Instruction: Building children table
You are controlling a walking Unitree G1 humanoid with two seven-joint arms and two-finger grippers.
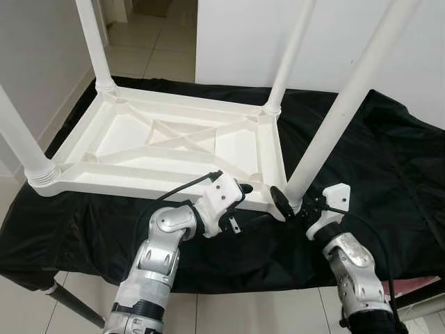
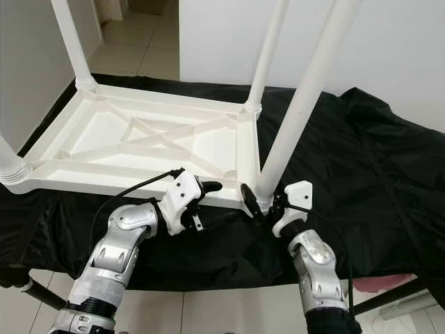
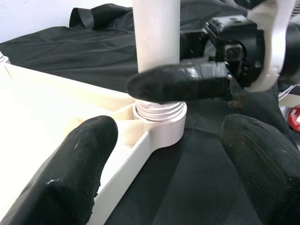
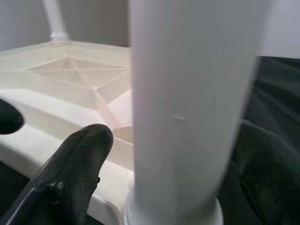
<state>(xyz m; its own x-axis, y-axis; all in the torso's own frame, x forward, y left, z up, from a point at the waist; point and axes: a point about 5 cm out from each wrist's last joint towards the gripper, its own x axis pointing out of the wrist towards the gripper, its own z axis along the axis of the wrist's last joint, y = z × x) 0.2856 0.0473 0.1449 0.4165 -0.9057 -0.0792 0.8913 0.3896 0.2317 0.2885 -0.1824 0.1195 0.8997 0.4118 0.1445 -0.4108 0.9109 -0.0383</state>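
One black cloth (image 1: 389, 153) covers the work surface, running nearly across the head views and hanging over the near edge at the bottom of the frame; pale floor tiles (image 1: 146, 42) show beyond it at upper left. Lying upside down on the cloth, the white children's table (image 1: 174, 142) fills the left and centre of the frame. Its near rim runs close to the cloth's front edge, and open black cloth lies to its right.

Four white legs stand up from its corners: the far-left leg (image 1: 94, 45), the far-right leg (image 1: 292, 49), the near-left leg (image 1: 21, 142) at the left edge of the frame, and the near-right leg (image 1: 351, 87), which leans toward upper right.

Two silver arms reach in from the bottom of the frame. The right gripper (image 1: 295, 202) sits at the foot of the near-right leg, one black finger on each side of it; the right wrist view has the white tube between the fingers (image 4: 70, 164), though whether they actually press it I cannot tell. The left gripper (image 1: 240, 205) rests just left of that corner, against the table's near rim, its fingers spread and holding nothing.

The left wrist view adds the threaded collar (image 3: 159, 110) where that leg meets its corner socket, with a finger of the right gripper lying across the leg just above it.
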